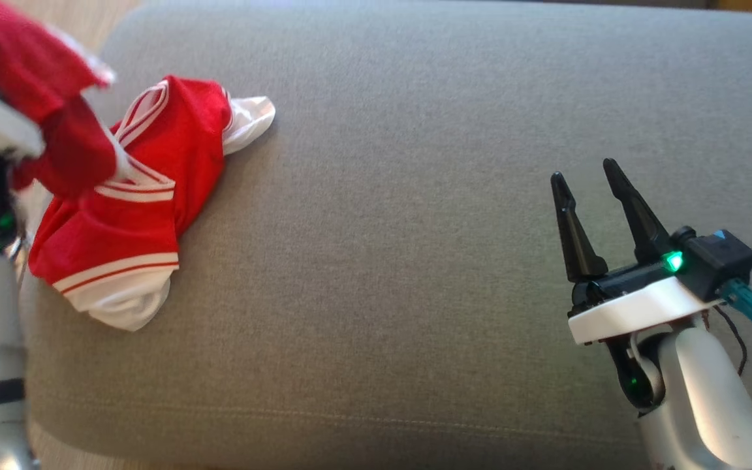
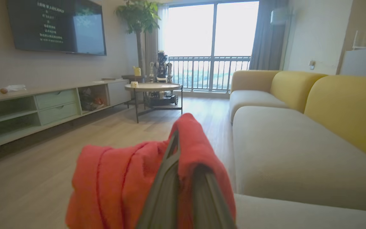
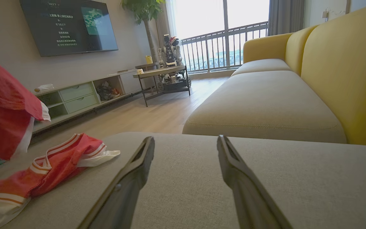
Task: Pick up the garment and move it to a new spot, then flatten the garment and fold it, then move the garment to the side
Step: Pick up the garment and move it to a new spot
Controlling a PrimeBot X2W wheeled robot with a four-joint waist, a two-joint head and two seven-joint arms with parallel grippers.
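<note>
Red garment (image 1: 134,215) is pinched at one end in my left gripper (image 2: 176,143), another heaped at the left of the grey cushion (image 1: 415,196). My right gripper (image 1: 583,171) hovers spread, well apart.

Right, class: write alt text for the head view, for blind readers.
A red, white-trimmed garment lies crumpled at the left of a grey sofa cushion, another held up by the left end effector. The right end effector is open at lower right.
</note>
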